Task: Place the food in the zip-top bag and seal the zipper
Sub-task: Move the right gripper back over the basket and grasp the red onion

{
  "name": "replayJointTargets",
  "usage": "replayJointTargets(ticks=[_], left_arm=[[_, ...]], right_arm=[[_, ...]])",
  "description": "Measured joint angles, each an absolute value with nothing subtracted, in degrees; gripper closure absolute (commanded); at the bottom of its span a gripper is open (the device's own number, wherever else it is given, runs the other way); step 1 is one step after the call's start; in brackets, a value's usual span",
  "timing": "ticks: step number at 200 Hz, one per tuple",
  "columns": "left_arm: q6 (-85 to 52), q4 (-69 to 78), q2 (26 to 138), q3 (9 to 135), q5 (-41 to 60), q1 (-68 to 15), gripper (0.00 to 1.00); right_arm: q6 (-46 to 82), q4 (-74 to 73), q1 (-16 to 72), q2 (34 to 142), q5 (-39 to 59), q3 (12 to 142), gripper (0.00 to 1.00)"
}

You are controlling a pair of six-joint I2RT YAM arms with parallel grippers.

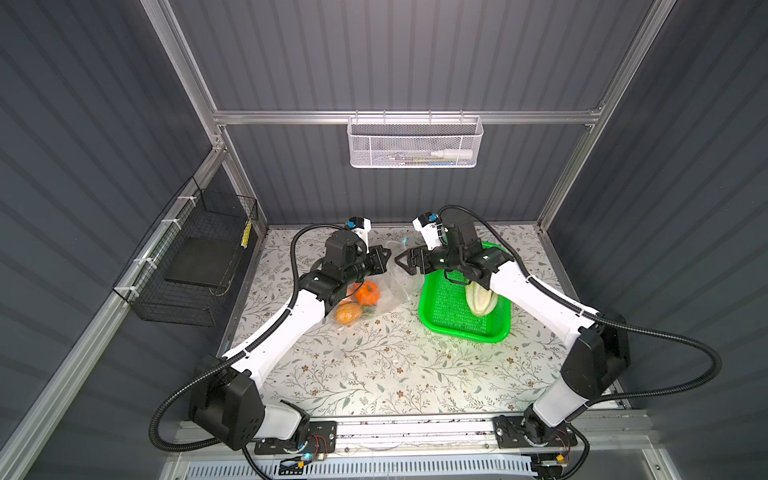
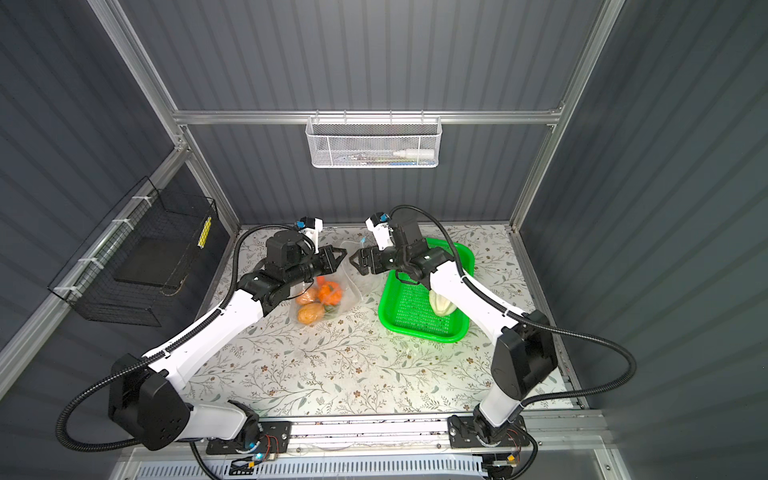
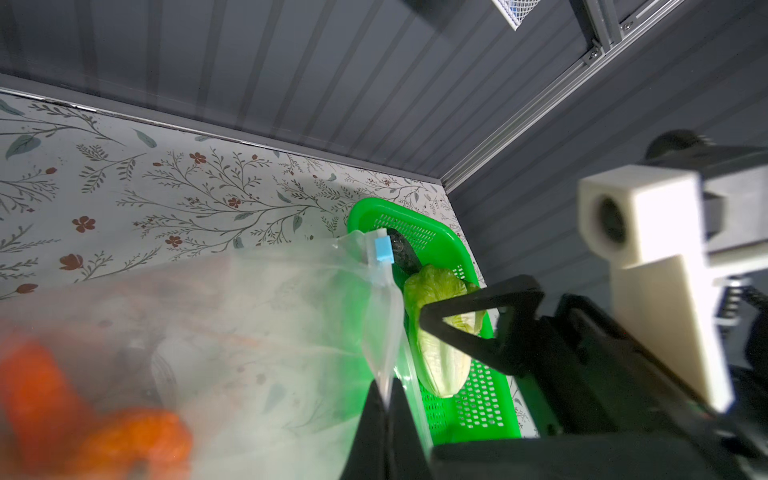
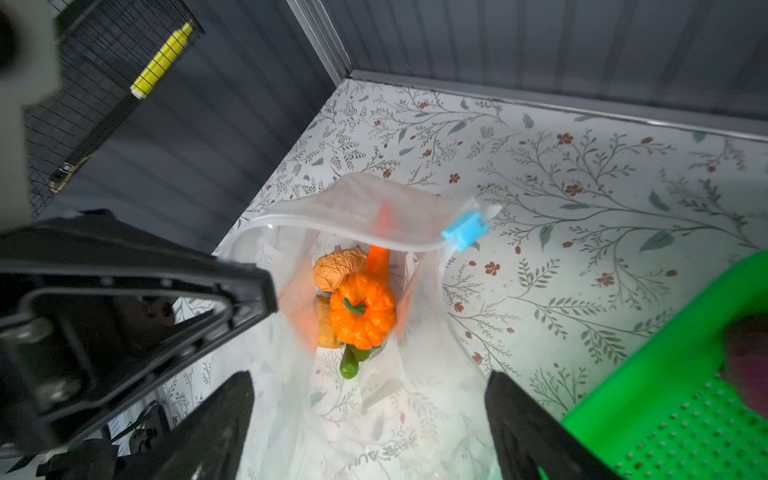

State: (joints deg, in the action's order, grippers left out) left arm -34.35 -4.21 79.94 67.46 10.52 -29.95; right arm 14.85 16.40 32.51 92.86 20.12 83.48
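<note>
**Bag mouth pinched open, cabbage in basket**

The zip-top bag (image 1: 392,291) is seen on the desk (image 1: 395,374) between the two arms. Its mouth edge is pinched by the left gripper (image 3: 386,399), whose jaws are closed on the plastic. The right gripper (image 4: 369,376) is held over the open mouth with its jaws spread wide. A pumpkin (image 4: 362,309), a carrot (image 4: 379,257) and a tan lump (image 4: 338,266) are contained in the bag. The blue slider tab (image 4: 464,230) is parked at one end of the zipper (image 4: 332,226). The napa cabbage (image 1: 478,299) is lodged in the green basket (image 1: 457,332), beside the dark eggplant (image 3: 401,253).
</note>
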Motion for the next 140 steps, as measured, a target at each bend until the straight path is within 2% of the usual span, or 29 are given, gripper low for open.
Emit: replayJointTargets(ticks=[33, 70, 106, 140], left_arm=[[-34.3, -4.2, 79.9, 67.5, 10.1, -30.0, 1.0], [-34.4, -4.2, 79.9, 67.5, 10.1, -30.0, 1.0], [-34.8, -4.2, 79.9, 67.5, 10.1, -30.0, 1.0], [-34.8, -4.2, 79.9, 67.4, 10.1, -30.0, 1.0]], right_arm=[[11.2, 19.6, 26.8, 89.8, 18.3, 83.3, 0.14], [5.6, 28.0, 20.6, 91.7, 12.1, 83.7, 0.19], [1.0, 36.1, 19.2, 98.8, 5.3, 89.5, 0.19], [4.6, 41.1, 18.9, 107.8, 0.8, 98.2, 0.15]])
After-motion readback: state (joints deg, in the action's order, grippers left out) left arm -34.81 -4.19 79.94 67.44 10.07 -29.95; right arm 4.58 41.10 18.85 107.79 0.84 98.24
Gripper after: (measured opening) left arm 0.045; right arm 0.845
